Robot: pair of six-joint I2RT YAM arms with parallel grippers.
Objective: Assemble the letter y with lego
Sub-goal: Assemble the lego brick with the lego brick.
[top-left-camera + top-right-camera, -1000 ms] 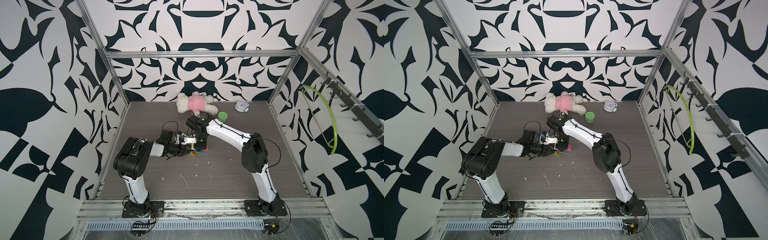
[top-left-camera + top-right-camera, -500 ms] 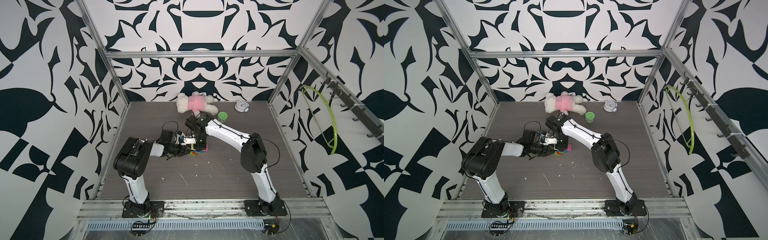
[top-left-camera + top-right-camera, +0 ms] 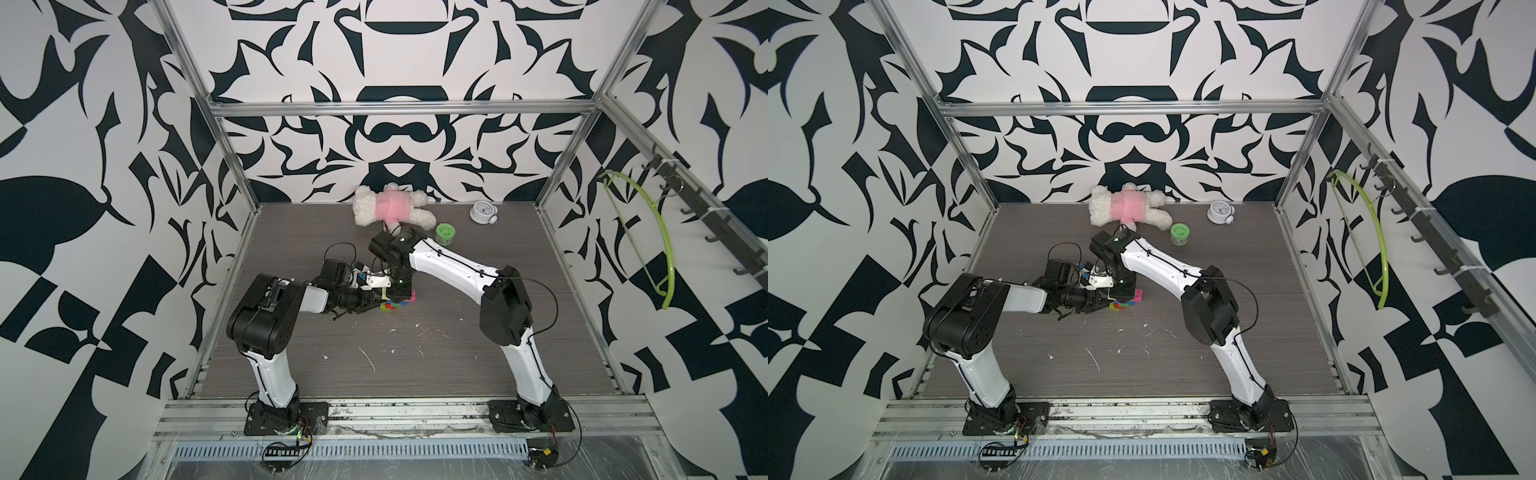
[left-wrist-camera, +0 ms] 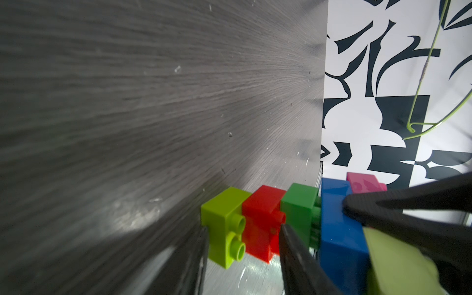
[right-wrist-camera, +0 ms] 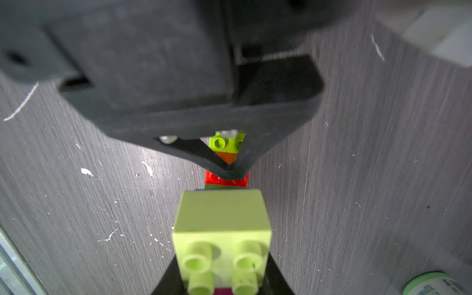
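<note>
Left claw point(image 4: 242, 229) clamps the joined stem point(image 4: 260, 209); right claw point(image 5: 222, 255) pinches a yellow-green brick point(image 5: 222, 217), seemingly against the blue brick point(image 4: 337, 229). Next: press it squarely home.

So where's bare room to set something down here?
Free: the front strip of table between the arm bases, the right side along the frame rail, the back left corner beside the plush toy. Crowded: centre, where both arms meet over the lego; green jar and clock at back right.
</note>
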